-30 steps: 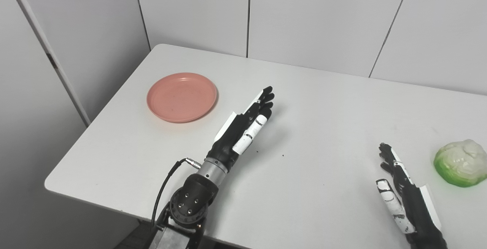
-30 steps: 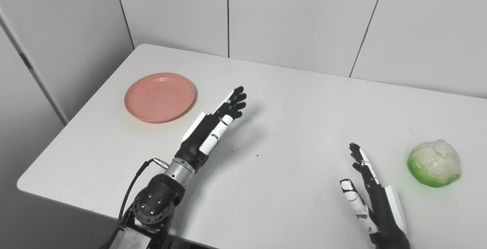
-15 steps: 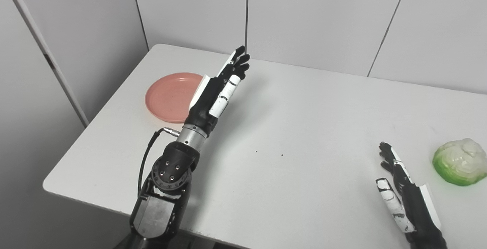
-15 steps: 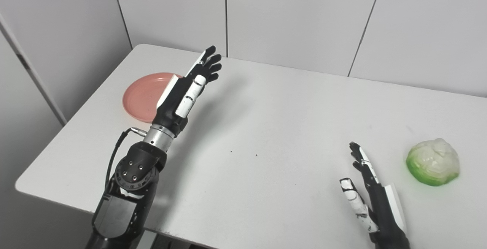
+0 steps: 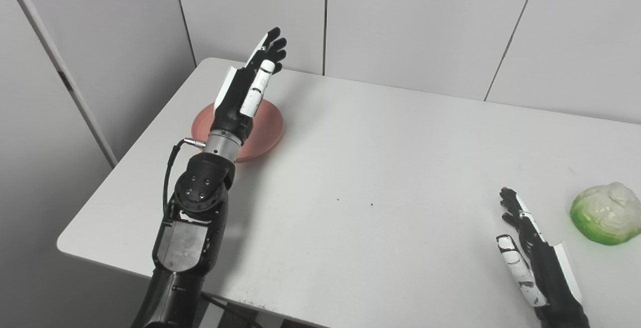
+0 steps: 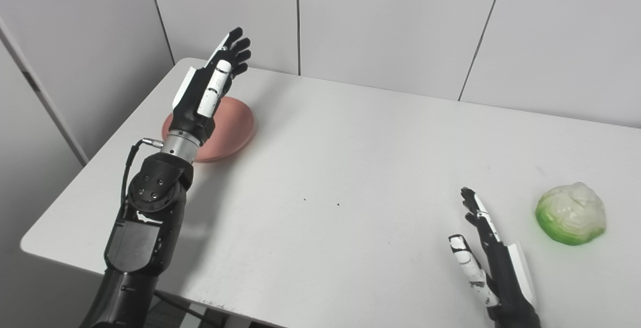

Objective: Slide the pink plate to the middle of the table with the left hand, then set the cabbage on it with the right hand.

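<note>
the left hand (image 5: 248,85) is up in the air with its fingers straight and apart, holding nothing. the pink plate (image 5: 268,127) sits flat right under it, partly hidden by the wrist. the plate looks light, stiff and smooth, so it should slide easily if the fingers press on the rim on its far side from the table's middle. it is round, so it has no long side and points nowhere. the right hand (image 5: 536,258) is spread wide too, empty. the cabbage (image 5: 606,213) sits near it, to the right, on the side of its back.
</note>
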